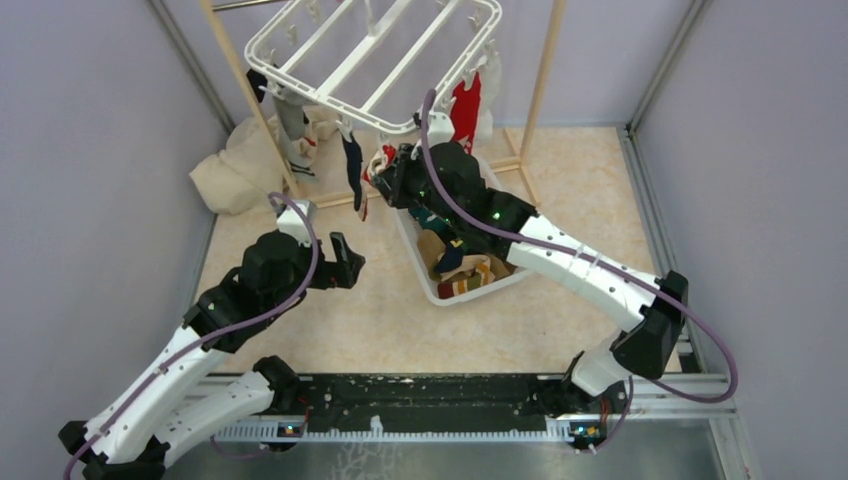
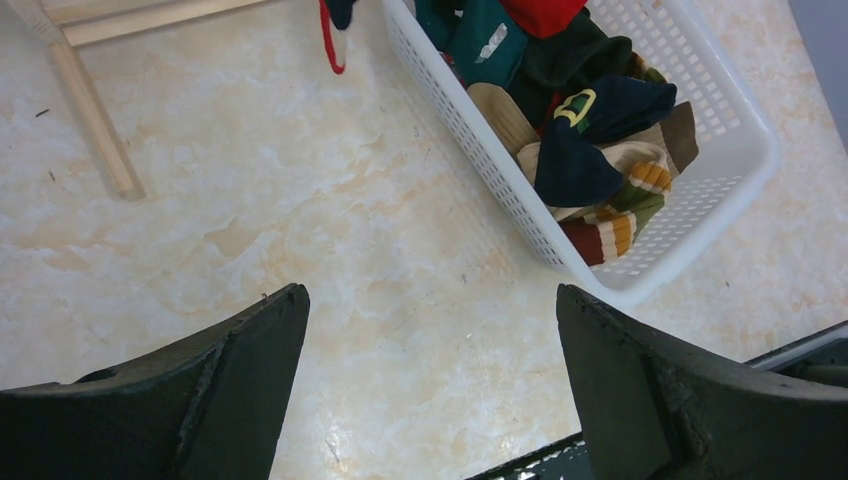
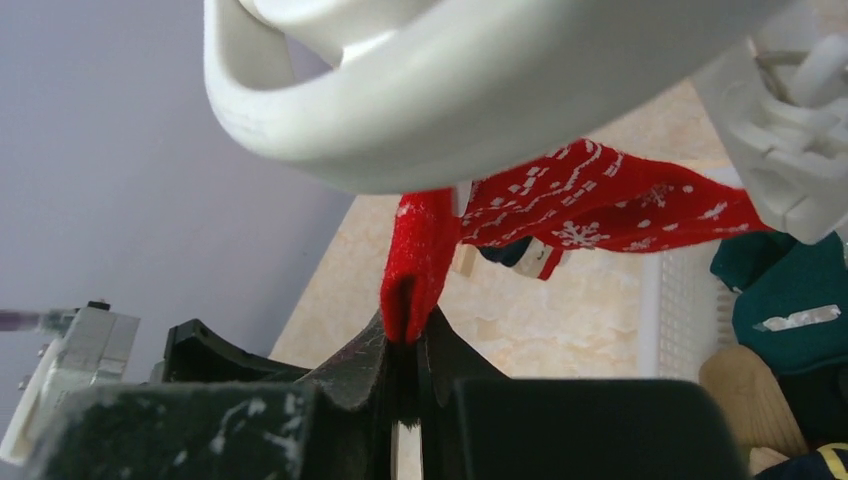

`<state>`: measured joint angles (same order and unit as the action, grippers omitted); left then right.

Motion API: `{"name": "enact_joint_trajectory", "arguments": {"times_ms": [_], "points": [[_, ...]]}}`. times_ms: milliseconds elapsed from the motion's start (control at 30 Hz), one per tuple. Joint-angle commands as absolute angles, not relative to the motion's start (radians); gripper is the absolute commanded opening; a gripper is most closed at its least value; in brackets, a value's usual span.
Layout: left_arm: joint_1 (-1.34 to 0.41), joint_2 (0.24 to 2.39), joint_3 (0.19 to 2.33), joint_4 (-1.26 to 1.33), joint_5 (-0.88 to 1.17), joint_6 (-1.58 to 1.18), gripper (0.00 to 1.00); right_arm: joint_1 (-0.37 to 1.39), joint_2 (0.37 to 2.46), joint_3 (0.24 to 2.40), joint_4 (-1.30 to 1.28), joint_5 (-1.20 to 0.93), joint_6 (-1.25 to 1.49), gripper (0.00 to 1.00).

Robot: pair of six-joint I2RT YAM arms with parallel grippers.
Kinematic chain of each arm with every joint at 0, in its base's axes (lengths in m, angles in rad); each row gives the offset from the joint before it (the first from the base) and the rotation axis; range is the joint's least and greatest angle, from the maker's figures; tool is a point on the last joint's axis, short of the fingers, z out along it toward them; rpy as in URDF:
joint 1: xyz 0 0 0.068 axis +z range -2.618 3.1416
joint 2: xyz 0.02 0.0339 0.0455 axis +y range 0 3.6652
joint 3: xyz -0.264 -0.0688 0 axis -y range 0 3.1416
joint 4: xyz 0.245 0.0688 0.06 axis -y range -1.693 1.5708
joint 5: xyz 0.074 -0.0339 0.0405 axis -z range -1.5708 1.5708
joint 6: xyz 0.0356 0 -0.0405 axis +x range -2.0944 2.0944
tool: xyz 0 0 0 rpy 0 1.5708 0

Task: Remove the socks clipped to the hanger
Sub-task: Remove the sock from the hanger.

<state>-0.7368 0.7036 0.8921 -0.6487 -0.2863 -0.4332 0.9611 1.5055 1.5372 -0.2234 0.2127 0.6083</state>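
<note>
Grip is set: my right gripper [image 3: 405, 340] pinches the low end of the red sock [image 3: 590, 205], which rises from the jaws to the hanger [image 3: 450, 90] just above. My left gripper [image 2: 430, 300] stands spread, well apart.

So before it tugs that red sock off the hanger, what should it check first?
1. Right gripper shut on the red sock: ok, it pinches a fold of the fabric.
2. Sock's clip on the hanger in sight: cannot tell, the frame hides it.
3. Basket close by for the drop: ok.
4. Left gripper clear of the pull: ok, it is open and empty over the table.
5. Hanger emptied: not ok, a navy sock hangs there too.
</note>
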Motion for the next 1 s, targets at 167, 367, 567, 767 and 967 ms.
{"name": "enact_joint_trajectory", "arguments": {"times_ms": [167, 367, 567, 767, 967], "points": [[-0.730, 0.700, 0.894, -0.513, -0.263, -0.407, 0.99, 0.879, 1.439, 1.625, -0.238, -0.034, 0.652, 0.00], [-0.731, 0.712, 0.887, -0.433, -0.259, -0.380, 0.99, 0.806, 1.420, 1.617, -0.223, -0.245, 0.730, 0.00], [-0.731, 0.732, 0.884, -0.367, -0.259, -0.355, 0.99, 0.765, 1.413, 1.615, -0.186, -0.407, 0.794, 0.00], [-0.730, 0.729, 0.838, -0.249, -0.280, -0.308, 0.99, 0.747, 1.414, 1.608, -0.137, -0.508, 0.857, 0.00], [-0.732, 0.738, 0.781, -0.120, -0.290, -0.253, 0.99, 0.744, 1.418, 1.599, -0.100, -0.565, 0.901, 0.00]]}}
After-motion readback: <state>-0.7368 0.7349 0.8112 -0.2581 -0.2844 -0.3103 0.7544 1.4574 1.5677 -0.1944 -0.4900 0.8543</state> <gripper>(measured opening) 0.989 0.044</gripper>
